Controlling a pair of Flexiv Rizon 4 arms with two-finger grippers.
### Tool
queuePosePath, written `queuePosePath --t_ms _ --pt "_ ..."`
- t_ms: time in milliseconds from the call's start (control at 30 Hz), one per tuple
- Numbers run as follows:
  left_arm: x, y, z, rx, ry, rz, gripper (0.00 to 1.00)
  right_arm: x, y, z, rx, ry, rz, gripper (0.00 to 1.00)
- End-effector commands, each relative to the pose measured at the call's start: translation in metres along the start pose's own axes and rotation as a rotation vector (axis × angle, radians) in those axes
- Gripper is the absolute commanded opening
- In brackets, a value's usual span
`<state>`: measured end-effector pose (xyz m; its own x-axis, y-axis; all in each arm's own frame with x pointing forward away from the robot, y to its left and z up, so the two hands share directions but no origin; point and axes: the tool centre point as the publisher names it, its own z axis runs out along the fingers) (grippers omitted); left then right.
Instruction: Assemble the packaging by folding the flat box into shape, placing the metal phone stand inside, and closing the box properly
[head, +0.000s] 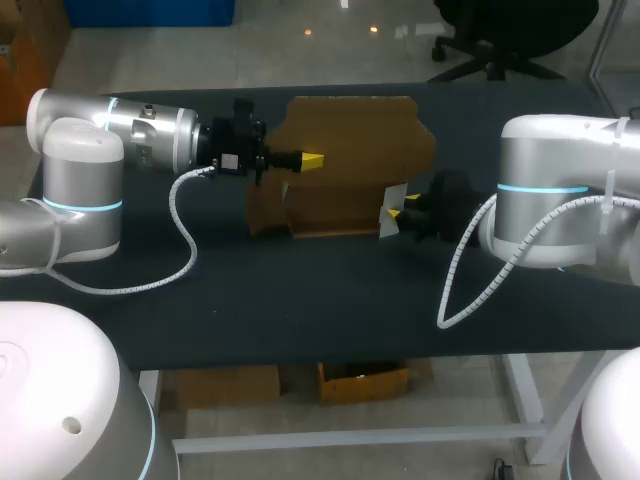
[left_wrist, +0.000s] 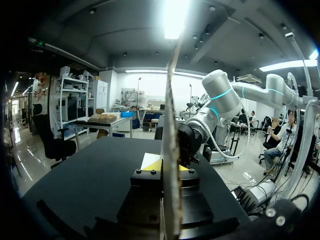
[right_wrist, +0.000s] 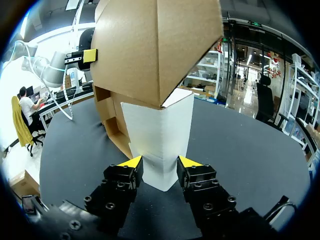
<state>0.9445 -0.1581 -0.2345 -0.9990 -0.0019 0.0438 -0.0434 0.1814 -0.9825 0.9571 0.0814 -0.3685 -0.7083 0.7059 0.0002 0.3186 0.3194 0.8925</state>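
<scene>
Right gripper (right_wrist: 161, 162): fingers pinch a white piece (right_wrist: 159, 135) from both sides, at the right end of the cardboard box (head: 345, 165). Box stands half-folded mid-way across the dark table (head: 300, 300). Farther back, left gripper (head: 312, 160): fingers narrow, clamped on the box wall.

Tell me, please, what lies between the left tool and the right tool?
Only the box: in the head view its brown panels fill the stretch from the left tool to the right tool, and both tools grip it.
</scene>
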Motion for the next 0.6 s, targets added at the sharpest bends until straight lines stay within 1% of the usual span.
queuePosePath --t_ms 33,600 --pt "-0.0014 0.0056 0.0016 -0.001 0.004 0.000 0.00 0.0035 -0.0023 0.0061 -0.007 -0.032 0.005 0.42" --pt "-0.0014 0.0056 0.0016 -0.001 0.004 0.000 0.00 0.0040 -0.0016 0.0118 0.000 -0.084 0.044 0.40"
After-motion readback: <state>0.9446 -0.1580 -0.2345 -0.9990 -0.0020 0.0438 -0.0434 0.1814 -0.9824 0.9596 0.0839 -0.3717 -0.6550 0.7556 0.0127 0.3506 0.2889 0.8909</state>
